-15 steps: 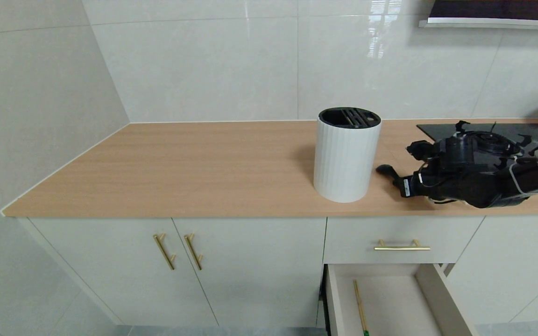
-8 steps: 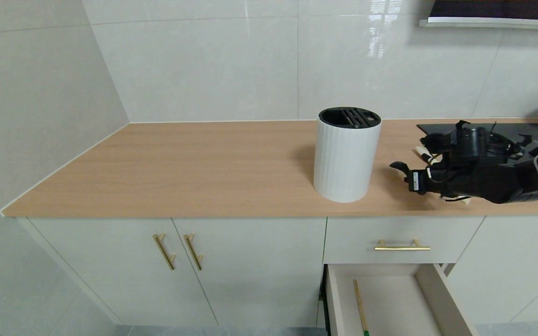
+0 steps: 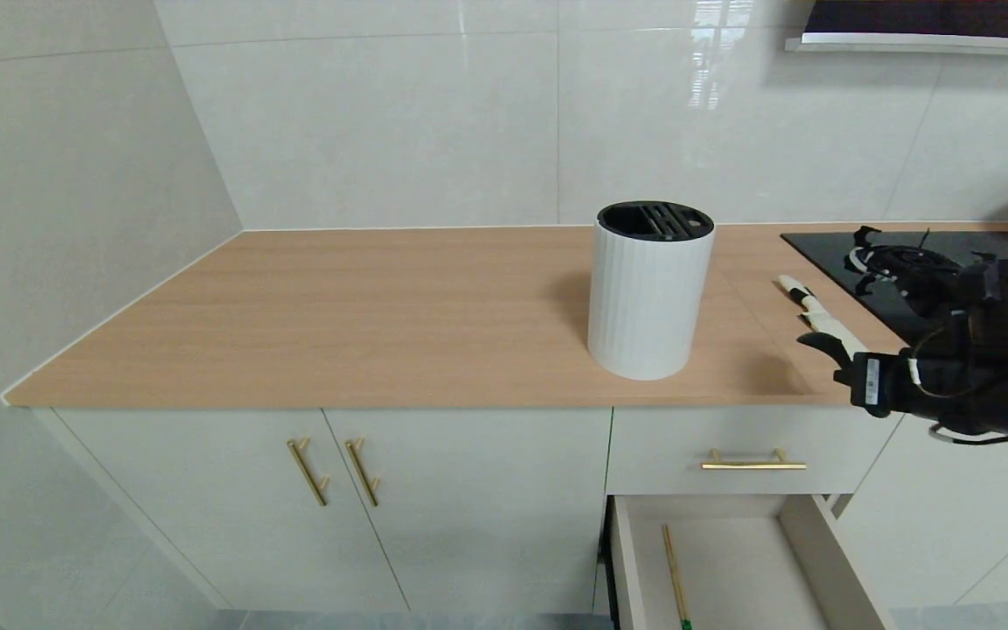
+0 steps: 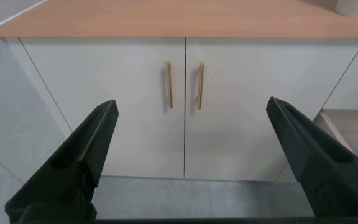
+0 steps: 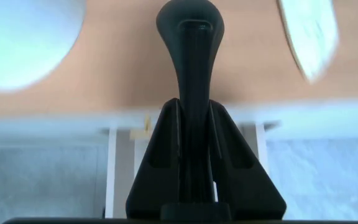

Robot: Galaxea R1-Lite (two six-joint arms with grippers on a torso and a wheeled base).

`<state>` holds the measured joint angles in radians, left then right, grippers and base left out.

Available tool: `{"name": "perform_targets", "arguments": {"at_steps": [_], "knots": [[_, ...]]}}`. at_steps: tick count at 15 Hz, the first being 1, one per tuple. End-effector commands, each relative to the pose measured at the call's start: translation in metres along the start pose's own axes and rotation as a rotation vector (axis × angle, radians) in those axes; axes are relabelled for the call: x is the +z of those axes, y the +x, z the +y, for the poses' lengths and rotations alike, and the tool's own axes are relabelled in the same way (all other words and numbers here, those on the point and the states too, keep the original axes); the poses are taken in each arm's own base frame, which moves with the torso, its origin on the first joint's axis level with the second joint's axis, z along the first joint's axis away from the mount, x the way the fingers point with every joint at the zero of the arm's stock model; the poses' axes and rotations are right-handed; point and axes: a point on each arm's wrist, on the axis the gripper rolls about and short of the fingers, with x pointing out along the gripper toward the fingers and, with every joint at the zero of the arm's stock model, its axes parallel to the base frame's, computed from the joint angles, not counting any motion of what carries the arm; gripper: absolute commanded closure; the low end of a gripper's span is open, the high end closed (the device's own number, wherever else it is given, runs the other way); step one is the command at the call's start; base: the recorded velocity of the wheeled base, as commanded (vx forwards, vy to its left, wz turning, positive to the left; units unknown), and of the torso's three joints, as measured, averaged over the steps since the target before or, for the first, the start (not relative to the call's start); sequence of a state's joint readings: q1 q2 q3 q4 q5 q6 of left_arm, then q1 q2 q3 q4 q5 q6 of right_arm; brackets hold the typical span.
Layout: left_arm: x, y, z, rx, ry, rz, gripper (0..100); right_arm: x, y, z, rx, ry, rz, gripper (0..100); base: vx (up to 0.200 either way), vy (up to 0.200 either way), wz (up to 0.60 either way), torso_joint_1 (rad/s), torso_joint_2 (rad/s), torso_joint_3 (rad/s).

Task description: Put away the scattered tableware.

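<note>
The wooden countertop (image 3: 381,324) spans the head view, with a pair of cabinet doors (image 3: 250,507) under it at 7 o'clock from centre. An open drawer (image 3: 622,560) juts out below the counter at 5 o'clock. A black stove (image 3: 828,249) sits at 3 o'clock on the counter's far right. The white ribbed holder (image 3: 648,306) stands upright near the counter's middle, and the drawer lies at its 6 o'clock.

The left gripper (image 4: 191,107) faces the cabinet doors, fingers spread wide with nothing between them. The right gripper (image 3: 819,343) hangs at the counter's front edge, at 4 o'clock from the holder, its fingers closed on a dark-handled item.

A white utensil (image 3: 810,306) lies flat on the counter at 3 o'clock from the holder, between holder and stove, just beside the right gripper's tip. A thin chopstick (image 3: 675,573) lies in the drawer.
</note>
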<state>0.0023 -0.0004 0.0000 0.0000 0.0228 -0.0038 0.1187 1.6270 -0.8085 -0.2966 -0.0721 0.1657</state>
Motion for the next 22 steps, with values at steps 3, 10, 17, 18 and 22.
{"name": "perform_targets", "arguments": {"at_steps": [3,10,17,18,22], "knots": [[0.000,0.000,0.000,0.001,-0.001,-0.001,0,-0.051,-0.064,0.012,0.085,-0.059,0.029,100,0.000,0.000,0.00,0.000,0.00,0.000],[0.000,0.000,0.000,0.001,-0.001,0.000,0,-0.077,-0.057,0.009,0.077,-0.106,0.136,100,0.000,0.000,0.00,-0.109,0.25,0.145],[0.000,0.000,0.000,0.001,-0.001,0.000,0,-0.097,-0.044,0.014,0.096,-0.192,0.243,100,0.000,0.000,0.00,-0.197,0.49,0.291],[0.000,0.000,0.000,0.001,-0.001,0.000,0,-0.100,-0.039,0.015,0.090,-0.196,0.267,100,0.000,0.000,0.00,-0.173,0.47,0.295],[0.000,0.000,0.000,0.001,-0.001,0.000,0,-0.112,-0.016,0.016,0.072,-0.197,0.340,100,0.000,0.000,0.00,-0.155,0.46,0.300]]}}
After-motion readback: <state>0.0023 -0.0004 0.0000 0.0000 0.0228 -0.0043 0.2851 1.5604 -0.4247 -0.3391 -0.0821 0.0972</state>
